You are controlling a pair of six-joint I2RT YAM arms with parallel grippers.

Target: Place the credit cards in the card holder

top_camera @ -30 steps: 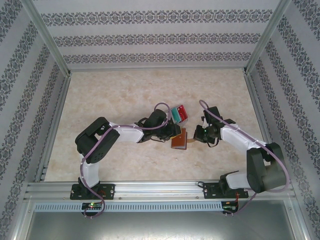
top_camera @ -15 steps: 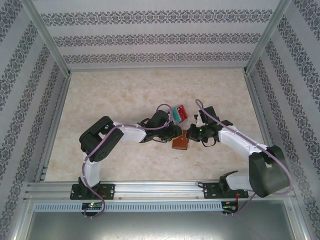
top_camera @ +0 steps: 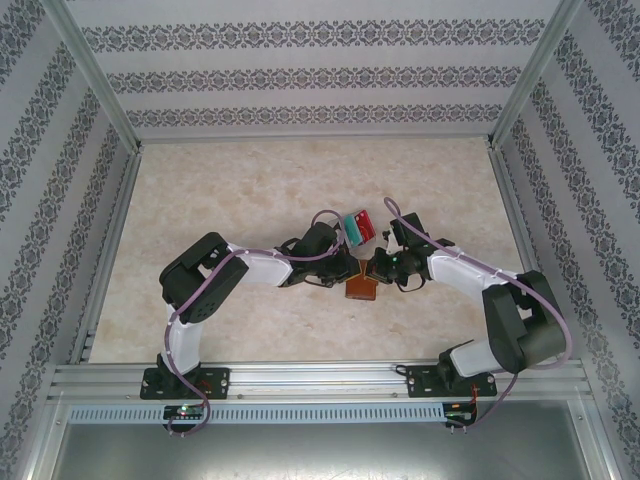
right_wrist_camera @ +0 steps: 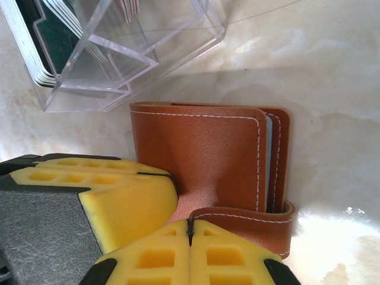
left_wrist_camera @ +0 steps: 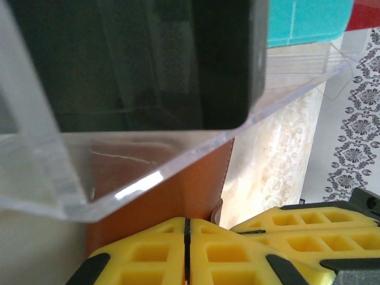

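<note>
You have the folded card holder [right_wrist_camera: 202,154] on the tabletop [right_wrist_camera: 332,71] just beside the clear tray [right_wrist_camera: 196,35] of credit cards [left_wrist_camera: 148,59], right claw [right_wrist_camera: 190,228] clenched on its leather cover, left claw [left_wrist_camera: 186,228] clenched shut at its edge, hold unconfirmed; pin one cover, peel the other open slowly.

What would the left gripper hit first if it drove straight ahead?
The card holder: its brown leather lies just ahead of the left gripper's shut fingertips, beneath the clear tray's lip; possibly touching.
</note>
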